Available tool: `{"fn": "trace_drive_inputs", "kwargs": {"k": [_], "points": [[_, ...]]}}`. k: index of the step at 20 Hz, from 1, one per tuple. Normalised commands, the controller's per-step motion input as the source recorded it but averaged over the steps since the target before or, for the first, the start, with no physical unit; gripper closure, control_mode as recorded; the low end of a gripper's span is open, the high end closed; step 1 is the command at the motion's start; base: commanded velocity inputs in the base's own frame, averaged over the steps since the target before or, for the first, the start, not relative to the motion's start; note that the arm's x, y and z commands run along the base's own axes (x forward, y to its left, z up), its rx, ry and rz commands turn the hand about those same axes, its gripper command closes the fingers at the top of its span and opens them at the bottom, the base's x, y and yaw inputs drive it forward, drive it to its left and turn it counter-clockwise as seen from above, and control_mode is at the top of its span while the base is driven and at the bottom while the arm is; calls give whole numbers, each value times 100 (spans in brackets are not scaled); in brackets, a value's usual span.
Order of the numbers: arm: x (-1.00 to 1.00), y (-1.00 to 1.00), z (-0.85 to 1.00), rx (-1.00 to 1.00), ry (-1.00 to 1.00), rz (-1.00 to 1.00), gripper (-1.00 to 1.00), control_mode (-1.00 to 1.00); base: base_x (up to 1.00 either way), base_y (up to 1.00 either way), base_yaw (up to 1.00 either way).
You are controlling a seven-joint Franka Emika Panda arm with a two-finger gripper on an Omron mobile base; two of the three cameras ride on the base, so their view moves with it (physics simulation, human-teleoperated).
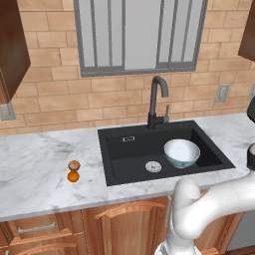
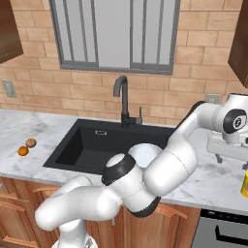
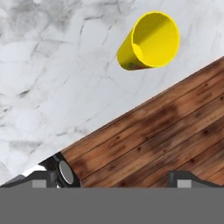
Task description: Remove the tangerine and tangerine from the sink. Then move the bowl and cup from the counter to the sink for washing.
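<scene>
Left of the sink point(image 1: 119, 149), both tangerines point(image 1: 73, 171) sit together on the counter point(image 1: 35, 169). The bowl point(image 1: 182, 152) rests inside the basin. Right of the sink, the gripper point(image 3: 111, 177) hangs wide open, empty, above the yellow cup point(image 3: 151, 41).

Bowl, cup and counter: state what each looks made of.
Bowl: probably glazed ceramic, being white, bluish-tinted and glossy.
Cup: likely plastic, a matte yellow with a print on the outside and thin walls.
Counter: marble or a look-alike, white with grey veins and smooth.

Glossy white rounded arm point(image 2: 164, 164), black joint bands, dark pincer point(image 3: 118, 179) tips
</scene>
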Motion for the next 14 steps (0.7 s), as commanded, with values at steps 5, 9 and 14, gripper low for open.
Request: {"fn": "trace_drive_inputs", "kwargs": {"k": [5, 9, 14], "points": [[6, -6, -4, 5, 0, 0, -100, -100, 0, 0, 0], [5, 0, -6, 4, -3, 0, -100, -100, 0, 0, 0], [3, 0, -9, 3, -11, 1, -100, -100, 0, 0, 0]]}}
